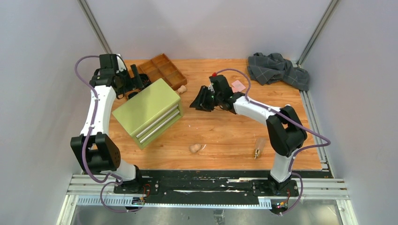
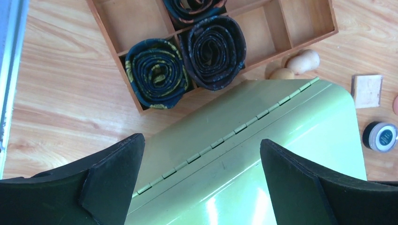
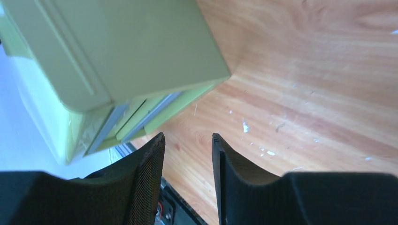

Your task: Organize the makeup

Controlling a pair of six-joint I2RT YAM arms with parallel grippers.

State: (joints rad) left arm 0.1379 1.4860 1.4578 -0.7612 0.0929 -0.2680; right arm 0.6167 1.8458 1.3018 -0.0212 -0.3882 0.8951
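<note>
**Makeup Lies Loose as Two Arms Flank Green Chest**

The right pincer (image 3: pixel 187 138), fingers slightly apart and holding nothing, points at the green chest (image 1: pixel 148 110) just to its left. The left pincer (image 2: pixel 201 140) hangs spread wide and empty over the chest's hinged lid. None of the makeup is put away.

Opening the chest looks like the step in hand. The right pincer would do best to meet a drawer handle low and square, so the chest does not skid.

Counted on the desk (image 1: pixel 225 131):
- one chest, with two drawers
- one wooden tray (image 1: pixel 165 64) beyond the left pincer, showing three rolled ties (image 2: pixel 213 51)
- one tan square pad (image 2: pixel 367 90) and one round compact (image 2: pixel 380 136), both right of the left pincer
- one pink square pad (image 1: pixel 238 86) behind the right pincer
- three beige sponges (image 1: pixel 195 148)
- one small bottle (image 1: pixel 257 146)
- one grey cloth (image 1: pixel 277 68)
</note>
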